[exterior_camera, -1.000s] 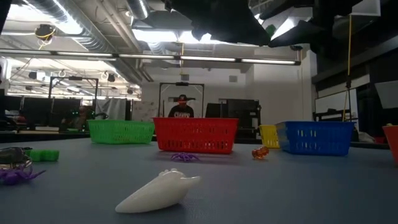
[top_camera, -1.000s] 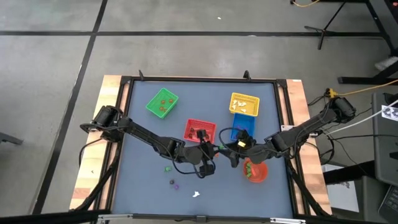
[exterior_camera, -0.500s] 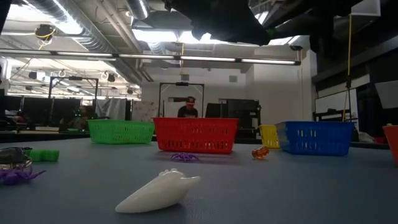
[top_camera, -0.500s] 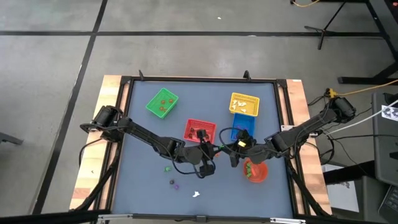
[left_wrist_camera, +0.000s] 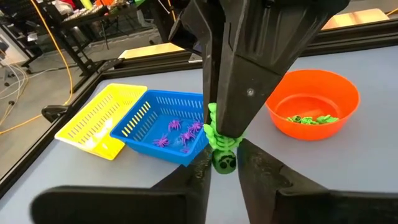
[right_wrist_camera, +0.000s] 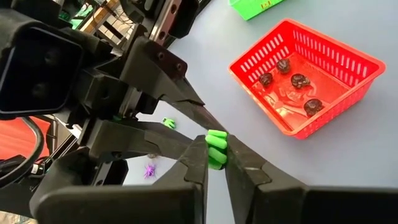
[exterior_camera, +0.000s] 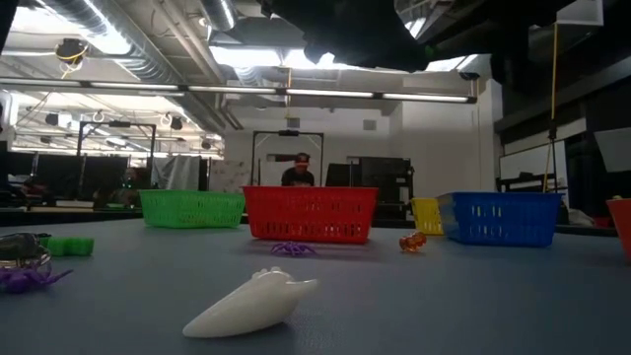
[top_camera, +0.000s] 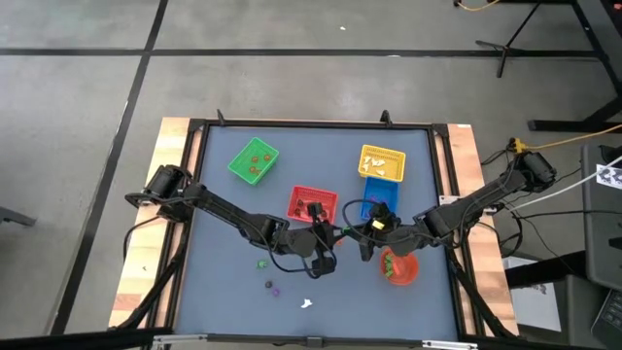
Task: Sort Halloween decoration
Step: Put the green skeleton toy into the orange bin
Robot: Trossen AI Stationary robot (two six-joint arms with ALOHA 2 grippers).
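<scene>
- A handover is in progress above the middle of the tabletop [top_camera: 224,292]: both hands meet tip to tip on one small green trinket [left_wrist_camera: 222,149].
- The left hand [left_wrist_camera: 224,163] pinches the lower end of the green trinket between its fingertips; its grip looks light, and it may be about to let go.
- The right hand [right_wrist_camera: 216,155] is clenched on the same green piece from the other side, so the piece is held by both at once.
- Much of the sorting looks done. The red basket [right_wrist_camera: 348,56] holds dark skull-like pieces, the blue basket [left_wrist_camera: 155,112] holds purple spiders, the yellow basket [left_wrist_camera: 93,118] has pale pieces, the green basket [top_camera: 254,161] carries a few small items, and the orange bowl [left_wrist_camera: 314,93] holds green pieces.
- The held trinket matches the bowl's contents, so by my judgement it is headed there, just beside the right arm.
- Left loose on the tabletop: a white ghost-like piece [exterior_camera: 251,303] near the front edge, a purple spider [exterior_camera: 292,248] and an orange piece [exterior_camera: 412,242] in front of the baskets, a green piece [exterior_camera: 67,246] and another purple one [exterior_camera: 25,280] off to the side.
- Nothing lies between the hands and the bowl; the two arms crowd each other at the centre.
- A person [exterior_camera: 295,173] stands in the room well behind the baskets.
</scene>
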